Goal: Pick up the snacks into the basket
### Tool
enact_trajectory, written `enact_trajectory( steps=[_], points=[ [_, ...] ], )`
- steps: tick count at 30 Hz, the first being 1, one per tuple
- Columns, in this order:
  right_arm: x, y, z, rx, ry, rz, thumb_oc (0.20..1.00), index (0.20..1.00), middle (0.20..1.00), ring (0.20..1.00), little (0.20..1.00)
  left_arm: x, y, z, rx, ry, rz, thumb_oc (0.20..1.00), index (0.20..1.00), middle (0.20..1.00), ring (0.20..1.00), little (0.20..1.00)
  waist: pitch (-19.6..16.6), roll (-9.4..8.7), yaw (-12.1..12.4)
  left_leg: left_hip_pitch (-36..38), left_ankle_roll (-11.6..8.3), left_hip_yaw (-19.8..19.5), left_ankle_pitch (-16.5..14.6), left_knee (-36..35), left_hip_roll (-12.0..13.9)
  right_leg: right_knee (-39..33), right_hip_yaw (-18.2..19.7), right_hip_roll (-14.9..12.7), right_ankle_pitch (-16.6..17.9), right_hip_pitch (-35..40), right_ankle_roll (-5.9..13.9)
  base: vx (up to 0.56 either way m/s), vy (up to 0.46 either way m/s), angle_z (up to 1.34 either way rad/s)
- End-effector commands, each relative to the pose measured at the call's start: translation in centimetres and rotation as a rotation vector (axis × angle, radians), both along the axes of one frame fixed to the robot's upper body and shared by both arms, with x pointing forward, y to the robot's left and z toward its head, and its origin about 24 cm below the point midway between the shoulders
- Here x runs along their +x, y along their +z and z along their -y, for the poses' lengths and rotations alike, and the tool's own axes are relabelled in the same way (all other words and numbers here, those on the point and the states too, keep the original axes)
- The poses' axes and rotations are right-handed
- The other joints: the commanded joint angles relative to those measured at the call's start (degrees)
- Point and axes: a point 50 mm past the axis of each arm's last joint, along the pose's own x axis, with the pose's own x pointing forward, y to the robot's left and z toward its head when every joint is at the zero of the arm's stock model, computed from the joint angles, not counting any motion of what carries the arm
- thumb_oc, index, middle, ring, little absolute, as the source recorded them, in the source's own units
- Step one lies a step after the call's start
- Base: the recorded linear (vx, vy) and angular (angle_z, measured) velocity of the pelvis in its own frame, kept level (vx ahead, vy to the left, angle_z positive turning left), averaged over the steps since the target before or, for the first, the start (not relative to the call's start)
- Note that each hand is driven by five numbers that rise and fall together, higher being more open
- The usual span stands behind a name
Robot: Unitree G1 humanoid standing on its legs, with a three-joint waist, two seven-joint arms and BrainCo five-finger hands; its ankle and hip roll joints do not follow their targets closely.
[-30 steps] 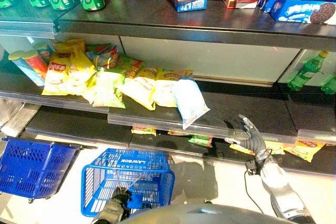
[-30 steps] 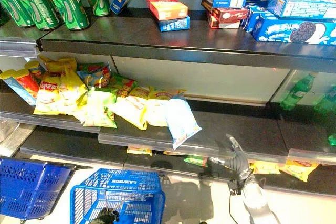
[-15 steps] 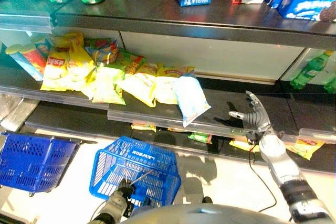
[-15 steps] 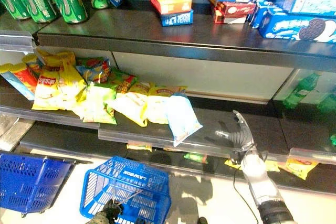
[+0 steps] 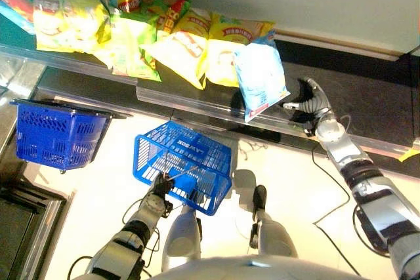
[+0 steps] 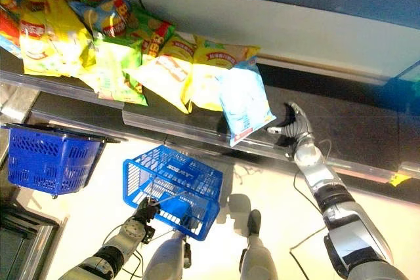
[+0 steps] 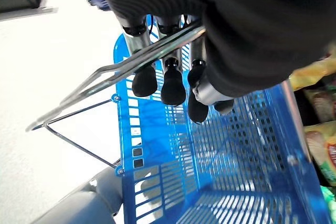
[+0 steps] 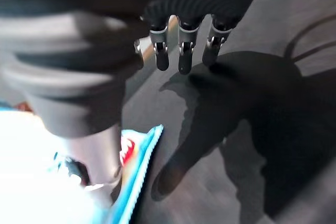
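Observation:
Several snack bags lie in a row on the dark shelf (image 5: 367, 106): yellow bags (image 5: 226, 47), green ones (image 5: 131, 44), and a light blue bag (image 5: 260, 80) whose end hangs over the shelf's front edge. My right hand (image 5: 314, 106) is open over the shelf, just right of the light blue bag. Its fingers (image 8: 181, 51) are straight and its thumb is close to the bag's edge (image 8: 140, 156). Down at the lower left, my left hand (image 5: 161, 187) is shut on the wire handle (image 7: 105, 72) of a blue basket (image 5: 187, 162), which hangs tilted above the floor.
A second blue basket (image 5: 56, 132) sits at the left, under the shelf's edge. A clear strip (image 5: 197, 100) runs along the front of the shelf. More snack bags (image 6: 39, 24) are piled at the shelf's far left. A pale floor (image 5: 98, 208) lies below.
The camera has tipped down, so the whole picture shifted. My right hand has come down and across to beside the light blue bag. The left hand still holds the basket.

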Motion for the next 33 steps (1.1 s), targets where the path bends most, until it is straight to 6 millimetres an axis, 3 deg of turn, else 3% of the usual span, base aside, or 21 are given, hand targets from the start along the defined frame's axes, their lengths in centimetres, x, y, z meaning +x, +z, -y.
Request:
enact_trajectory(
  steps=[1, 8, 19, 28, 33],
  points=[
    [1.0, 1.2, -0.6, 0.134, 0.021, 0.032, 1.0, 1.0, 1.0, 1.0, 1.0, -2.4, -1.2, -1.9, 0.079, 0.003, -0.094, 0.2, 0.2, 0.2, 0.2, 0.2, 0.2, -1.91, 1.9, -1.5, 2.95, -0.8, -1.8, -0.1, -4.5, 1.1, 1.1, 0.0, 3.3, -4.6, 1.87, 0.0, 0.0, 0.0],
    [1.7, 3.0, -1.3, 0.231, 0.093, 0.074, 1.0, 1.0, 1.0, 1.0, 1.0, -2.9, -1.3, -2.2, 0.066, 0.004, -0.094, 0.2, 0.2, 0.2, 0.2, 0.2, 1.0, -2.03, 3.0, -3.0, 2.96, -0.9, -1.4, -0.1, -4.7, 0.8, 1.2, -0.1, 4.0, -5.9, 2.07, 0.0, 0.0, 0.0],
    [3.5, 8.3, -3.6, 0.235, 0.2, 0.205, 1.0, 1.0, 1.0, 1.0, 1.0, -3.4, -1.4, -2.5, 0.062, -0.011, -0.1, 0.2, 0.2, 0.2, 0.2, 0.2, 2.3, -2.13, 5.0, -5.4, 2.94, -1.3, -0.5, -0.1, -4.4, 0.3, 1.0, -0.2, 4.8, -8.1, 2.33, 0.0, 0.0, 0.0],
    [4.5, 9.8, -5.6, 0.236, 0.3, 0.172, 1.0, 1.0, 1.0, 1.0, 1.0, -4.0, -1.6, -2.5, 0.048, -0.039, -0.121, 0.2, 0.2, 0.2, 0.2, 0.2, 3.6, -2.43, 6.5, -6.4, 2.9, -2.1, 0.0, -0.1, -4.2, 0.3, 0.3, 0.0, 4.6, -8.5, 2.25, 0.01, -0.002, 0.02],
    [4.6, 9.4, -7.0, 0.254, 0.332, 0.157, 1.0, 1.0, 1.0, 1.0, 1.0, -4.4, -1.7, -2.3, 0.047, -0.053, -0.13, 0.2, 0.2, 0.2, 0.2, 0.2, 4.0, -2.58, 7.2, -7.0, 3.08, -2.6, 0.1, -0.1, -4.2, 0.3, 0.0, 0.0, 4.6, -8.8, 2.29, 0.0, -0.001, 0.01]
  ],
)
